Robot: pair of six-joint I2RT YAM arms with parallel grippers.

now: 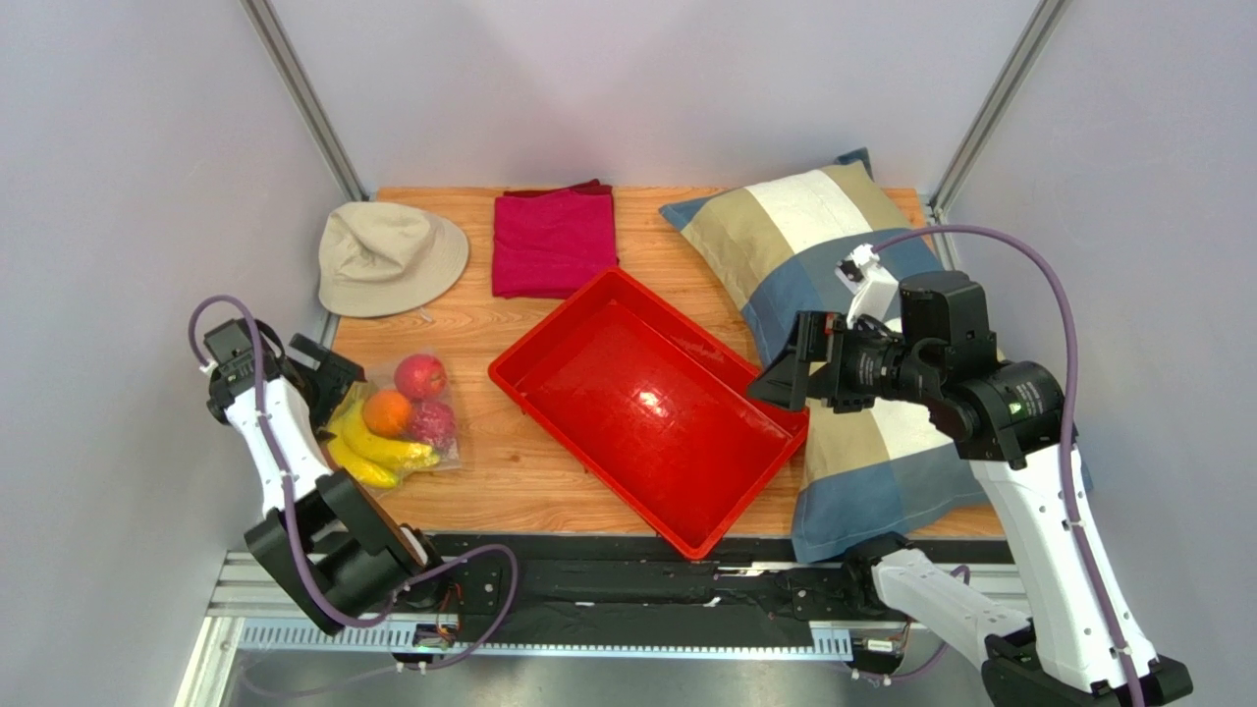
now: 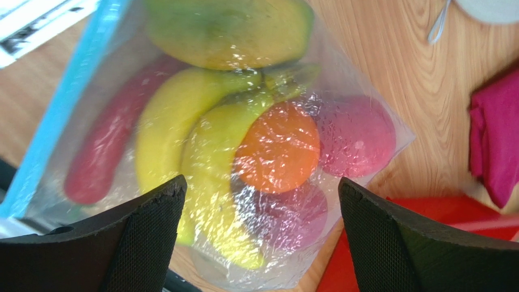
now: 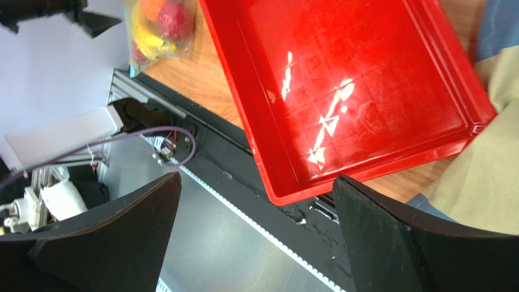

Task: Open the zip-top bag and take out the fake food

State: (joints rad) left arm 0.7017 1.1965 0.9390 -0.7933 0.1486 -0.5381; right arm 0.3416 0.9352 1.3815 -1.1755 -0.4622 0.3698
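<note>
Nearest, left jaws hung open over the zip-top bag (image 2: 213, 140); right jaws stood open above the red tray (image 3: 365, 91). Clamping fake food (image 2: 277, 149), not the zip strip (image 2: 61, 103), risked dragging it.

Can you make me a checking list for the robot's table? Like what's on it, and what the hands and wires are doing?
Surface: wooden table, light grain.
Job's things: zip-top bag lying flat at the table's left edge, with its blue zip strip along one side. The fake food is all inside it: bananas, orange, mango, chilli, apple.
Clutter: beige hat, magenta cloth, red tray with nothing in it, patchwork pillow.
Grippers: left gripper open, fingers spread over the bag. Right gripper open above the tray, holding nothing.
Cables: purple cable looped on the left arm, and another one on the right arm.
Surroundings: plain grey walls, metal frame posts.
</note>
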